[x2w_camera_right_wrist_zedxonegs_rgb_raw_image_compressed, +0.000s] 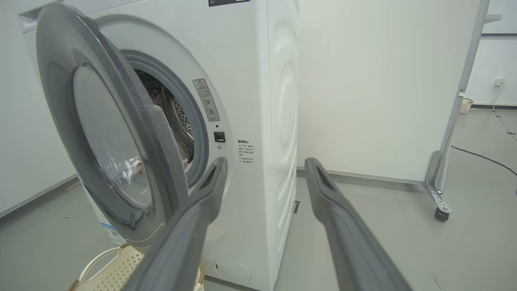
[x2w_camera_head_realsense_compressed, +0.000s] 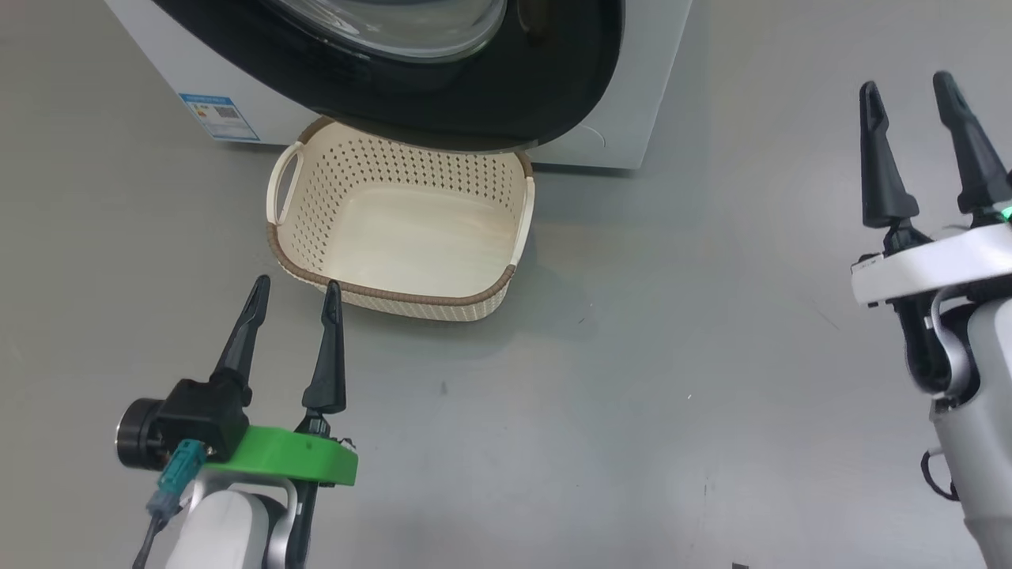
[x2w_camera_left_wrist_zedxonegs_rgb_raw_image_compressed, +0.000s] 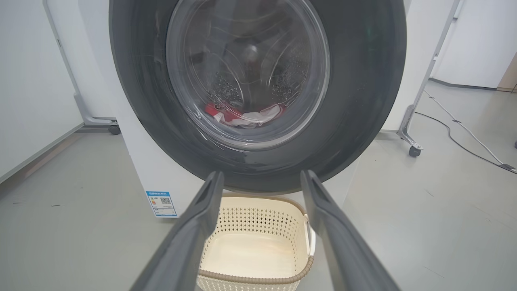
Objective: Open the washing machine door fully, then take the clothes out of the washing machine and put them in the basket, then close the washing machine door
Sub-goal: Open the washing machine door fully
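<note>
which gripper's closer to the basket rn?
Left. The left gripper is right by the basket, its open fingers next to the near left corner of the rim. The right gripper is well off to the basket's right, also open.

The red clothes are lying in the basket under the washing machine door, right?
Not quite. The basket under the washing machine door is empty. The red clothes are inside the washing machine, behind the door's glass, as the left wrist view shows.

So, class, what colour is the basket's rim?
Brown; the basket shows best in the head view.
</note>
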